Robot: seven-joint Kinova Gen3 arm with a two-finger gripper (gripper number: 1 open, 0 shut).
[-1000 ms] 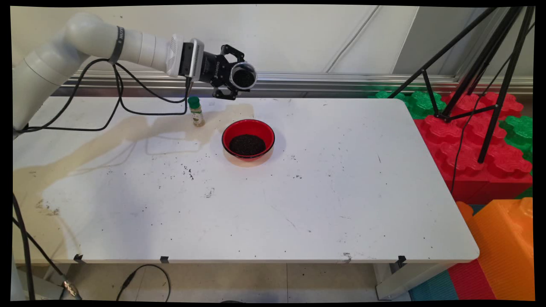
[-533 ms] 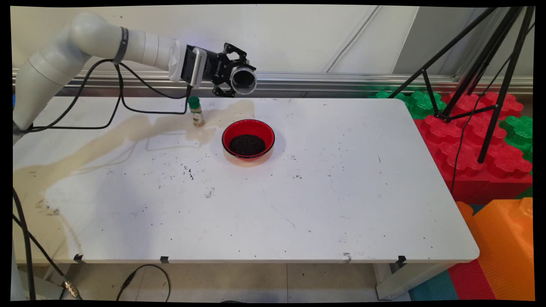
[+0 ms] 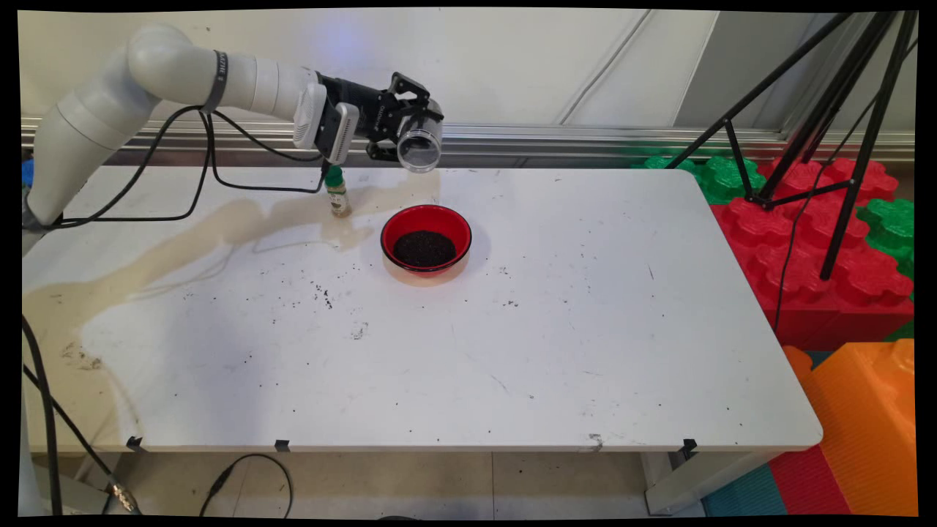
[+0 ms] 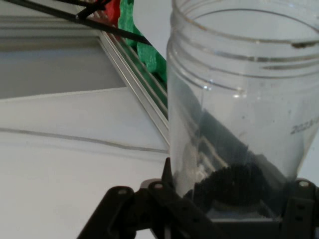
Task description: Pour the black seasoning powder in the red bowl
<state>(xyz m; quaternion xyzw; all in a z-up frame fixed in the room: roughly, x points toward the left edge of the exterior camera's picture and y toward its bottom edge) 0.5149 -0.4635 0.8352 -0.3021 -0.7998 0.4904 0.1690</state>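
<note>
A: From the main view, what does the gripper (image 3: 410, 135) have?

B: It is clenched around a clear jar (image 3: 419, 148), held tilted above the table's (image 3: 571, 351) far side, mouth toward the camera and slightly down. The jar looks nearly empty from here.

A: What sits below it?

B: A red bowl (image 3: 426, 239) with a heap of dark grains (image 3: 424, 249), just nearer the camera than the jar. A small green-capped bottle (image 3: 337, 192) stands upright to the bowl's left, under the wrist, beside a hanging black cable (image 3: 249, 189). Dark specks are scattered on the tabletop.

A: And further right?

B: A black tripod (image 3: 820, 139) over red and green foam blocks (image 3: 812, 241), well apart from the arm.

A: The hand view?

B: The jar (image 4: 244, 99) fills the right side between the fingers (image 4: 299, 199), with a few dark grains (image 4: 234, 181) left near its base.
</note>
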